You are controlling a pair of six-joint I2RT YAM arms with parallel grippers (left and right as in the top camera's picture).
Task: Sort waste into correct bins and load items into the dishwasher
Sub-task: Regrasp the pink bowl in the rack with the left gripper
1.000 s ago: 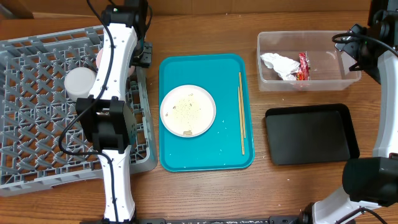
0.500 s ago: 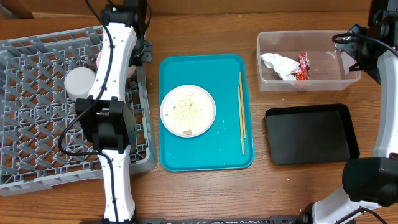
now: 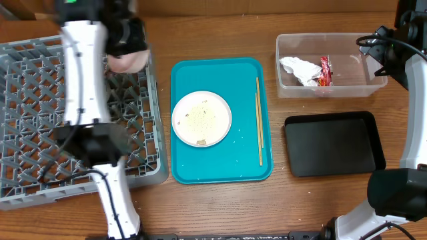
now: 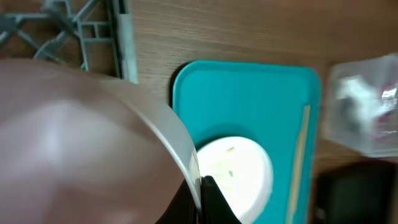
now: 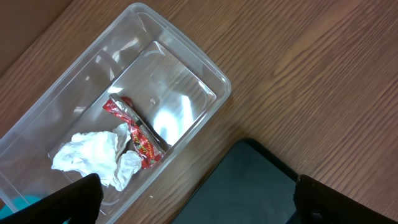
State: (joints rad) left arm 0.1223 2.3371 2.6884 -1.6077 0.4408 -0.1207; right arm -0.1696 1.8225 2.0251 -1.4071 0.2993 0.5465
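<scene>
Left claw [image 4: 200, 193] is pinched tight on the rim of a whitish-pink bowl [image 4: 74, 143] – in its wrist view one dark finger sits on each side of the thin edge, and the bowl fills the lower left of the picture. From overhead the left arm is blurred, and the bowl [image 3: 128, 62] shows over the far right part of the grey dish rack [image 3: 40, 153], close to the rack's right wall; whether it touches the lattice cannot be told.

Right claw [image 5: 208, 202] stands wide, holding nothing, its two fingers at the bottom corners of its wrist view, above the clear tub [image 5: 186, 68] and the black tray [image 5: 261, 186]. In the tub lie the crumpled white napkin [image 5: 93, 158] and, touching it, the red foil wrapper [image 5: 134, 134].

Beside the rack sits the teal tray [image 3: 220, 160]. On it rests the round plate [image 3: 201, 118], speckled with pale crumbs [image 3: 199, 117], and along the tray's right edge lie the chopsticks [image 3: 259, 120], side by side, well apart from the plate. Just in front of the tub the black tray lies on the wooden table [image 3: 220, 207] – nothing can be seen in it
</scene>
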